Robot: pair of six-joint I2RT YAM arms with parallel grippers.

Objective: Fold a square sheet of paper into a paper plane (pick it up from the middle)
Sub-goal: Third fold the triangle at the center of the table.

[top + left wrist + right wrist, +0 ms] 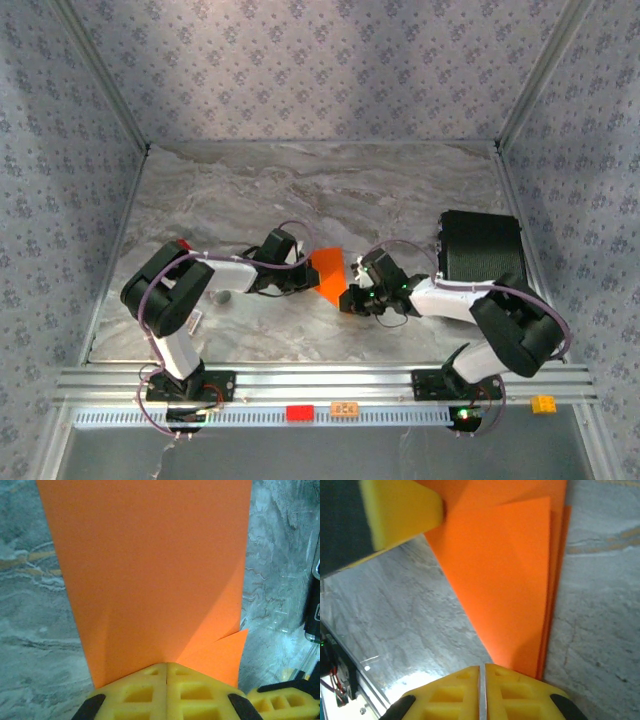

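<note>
left hand (166, 672) clamps orange paper (150, 570) | right hand (482, 672) slightly open, perhaps on tip

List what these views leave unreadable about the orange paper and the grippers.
- Orange paper, top view: too small to read its folds.
- Its far edge, left wrist view: cut off by the frame's top.
- Right gripper, right wrist view: its own yellow fingers hide whether the paper's tip is between them.
- Small red object, top view: half behind the left arm, too small to name.
</note>
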